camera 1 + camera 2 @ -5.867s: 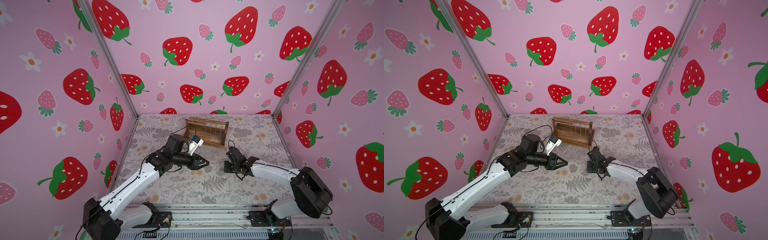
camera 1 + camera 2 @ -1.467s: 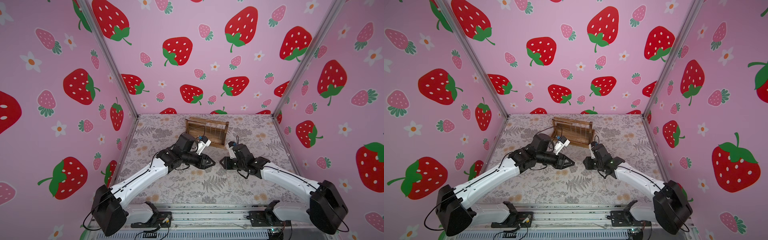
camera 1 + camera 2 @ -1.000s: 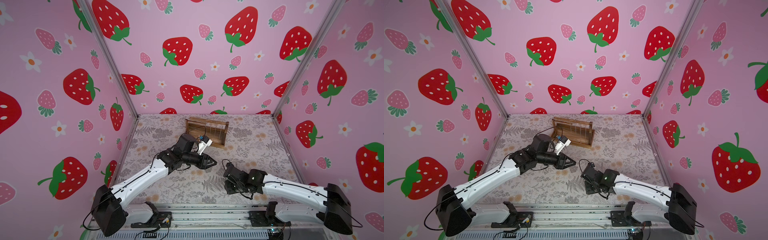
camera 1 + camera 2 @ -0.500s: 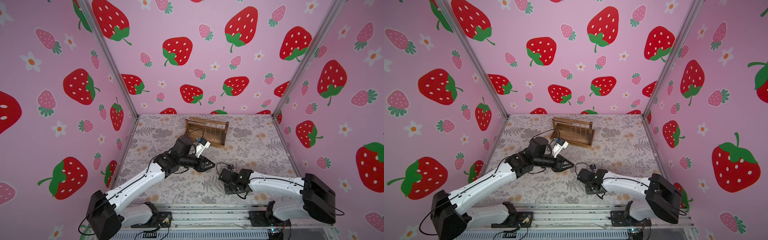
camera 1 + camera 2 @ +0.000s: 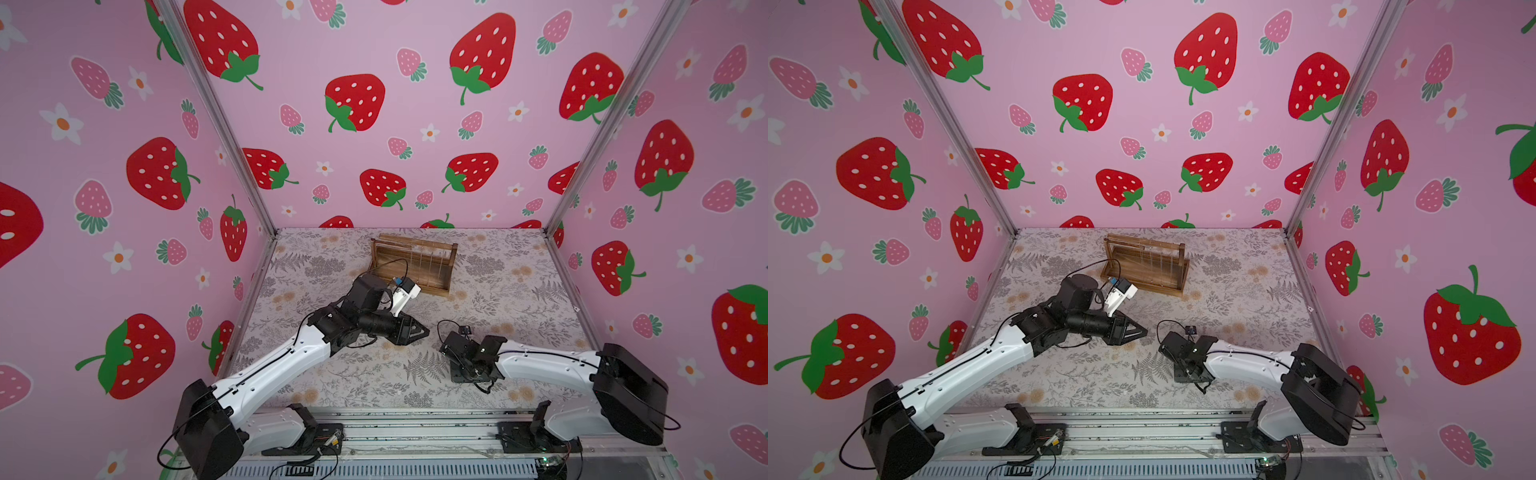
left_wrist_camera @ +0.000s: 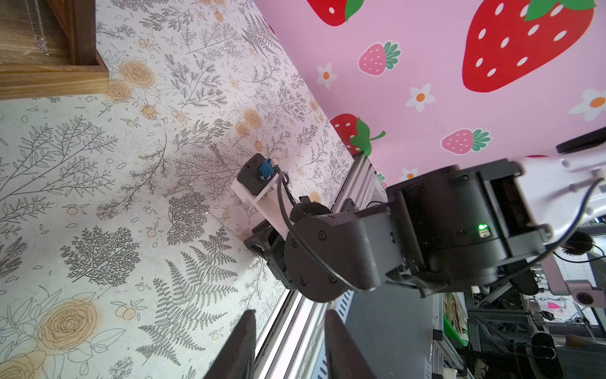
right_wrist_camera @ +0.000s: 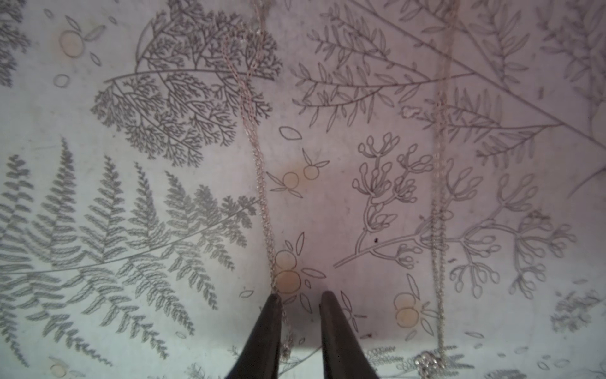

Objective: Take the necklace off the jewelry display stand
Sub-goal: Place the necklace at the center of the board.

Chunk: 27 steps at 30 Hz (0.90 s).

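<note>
We are looking at the dark brown wooden jewelry display stand (image 5: 432,274), sitting at the back of the fern-printed counter (image 5: 519,291), thin chains (image 5: 420,262) hanging from its top bar; a fine silver necklace (image 7: 262,183) is lying on the counter, running between the narrowly parted fingers of the right end effector (image 7: 300,295); the left end effector (image 6: 288,315) is hovering empty, partly open; pink strawberry walls (image 5: 415,50) are enclosing everything.

bare mat (image 5: 519,291) beside the jewelry display stand (image 5: 432,284), left arm (image 5: 370,291) before it
</note>
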Motion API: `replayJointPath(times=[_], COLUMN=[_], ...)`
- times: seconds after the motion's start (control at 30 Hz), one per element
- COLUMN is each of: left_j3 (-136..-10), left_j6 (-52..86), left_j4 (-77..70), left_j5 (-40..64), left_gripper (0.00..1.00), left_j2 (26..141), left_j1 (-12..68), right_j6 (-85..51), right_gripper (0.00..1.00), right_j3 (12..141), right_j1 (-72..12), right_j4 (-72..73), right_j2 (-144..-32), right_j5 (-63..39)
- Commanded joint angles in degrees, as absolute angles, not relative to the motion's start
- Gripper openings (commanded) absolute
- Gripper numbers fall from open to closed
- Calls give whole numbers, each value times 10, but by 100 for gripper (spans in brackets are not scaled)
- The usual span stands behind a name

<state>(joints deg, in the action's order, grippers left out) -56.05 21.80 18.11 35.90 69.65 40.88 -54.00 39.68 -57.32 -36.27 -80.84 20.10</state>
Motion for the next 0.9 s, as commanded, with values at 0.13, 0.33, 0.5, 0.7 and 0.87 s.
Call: replayJointPath(times=[0.13,0.33,0.5,0.7,0.87], left_j3=[-575,-576,-575,-575,-574], left_j6=[205,203,204,206,206], left_j4=[194,193,193,191,193], left_j5=[355,356,357,358,356], left_gripper=[36,36,36,36,36], left_j2=[697,700,702,701,696], left_j1=[411,411,411,411,411], right_j6=[-533,-541,-540,-529,-523], right_gripper=[23,23,23,27,33], right_j3=[395,391,395,404,409], right_j1=[-573,-576,-581,-583,-587], right_j4=[-364,-381,-389,-392,-383], right_j2=[-801,-779,-756,-776,-812], right_j5=[188,204,207,206,201])
